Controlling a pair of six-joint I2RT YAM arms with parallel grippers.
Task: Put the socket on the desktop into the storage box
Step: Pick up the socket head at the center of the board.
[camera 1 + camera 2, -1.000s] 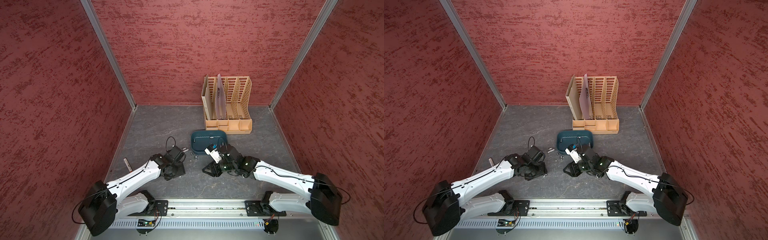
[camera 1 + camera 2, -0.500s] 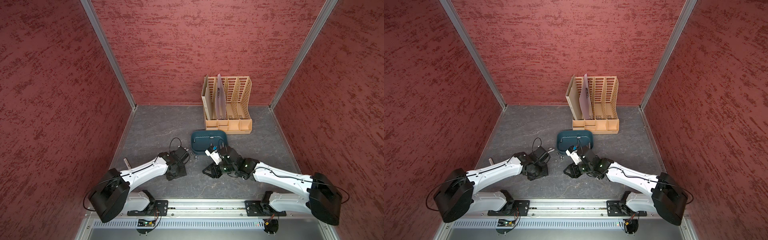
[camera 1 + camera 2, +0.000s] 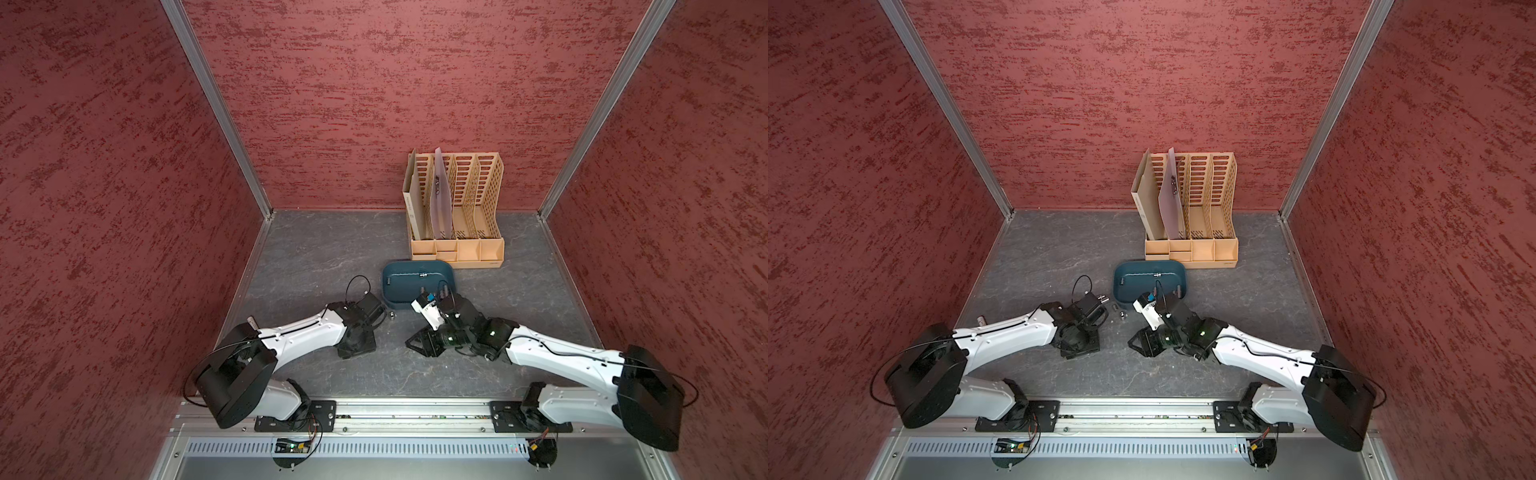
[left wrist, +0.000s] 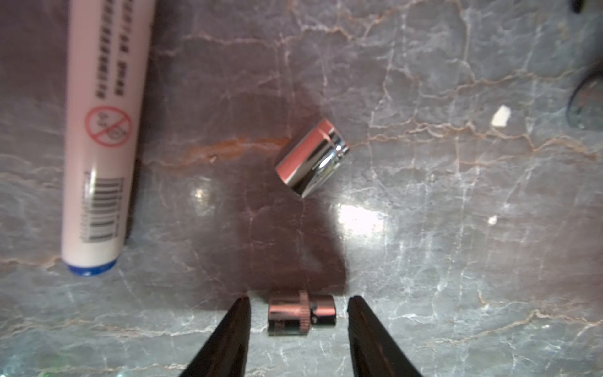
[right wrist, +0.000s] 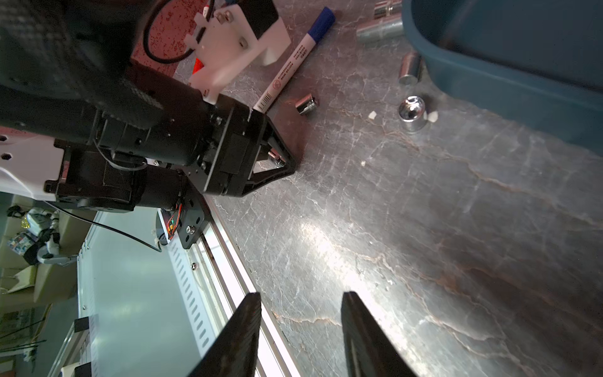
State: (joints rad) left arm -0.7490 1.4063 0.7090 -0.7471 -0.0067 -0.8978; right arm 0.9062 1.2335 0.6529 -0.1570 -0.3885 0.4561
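A small chrome socket [image 4: 301, 315] with a knurled ring lies on the grey desktop between the jaws of my left gripper [image 4: 300, 300]. The jaws stand open, with a gap on each side of it. A second, smooth socket [image 4: 312, 158] lies just beyond it. The dark teal storage box [image 3: 417, 284] [image 3: 1150, 282] sits behind both grippers. Further sockets [image 5: 411, 111] [image 5: 410, 68] lie on the desktop beside its wall [image 5: 489, 75]. My right gripper [image 5: 301, 294] [image 3: 417, 347] is open and holds nothing, low over the desktop facing the left gripper [image 3: 357, 349].
A white marker with a blue cap [image 4: 101, 130] [image 5: 293, 62] lies beside the left gripper. A tan perforated file rack [image 3: 455, 208] stands against the back wall behind the box. Small white crumbs [image 4: 501, 116] dot the desktop. The metal front rail [image 5: 228, 261] runs along the desktop's front edge.
My left arm has swung right toward the middle, and its gripper now stands over the small socket. The right arm has hardly moved.
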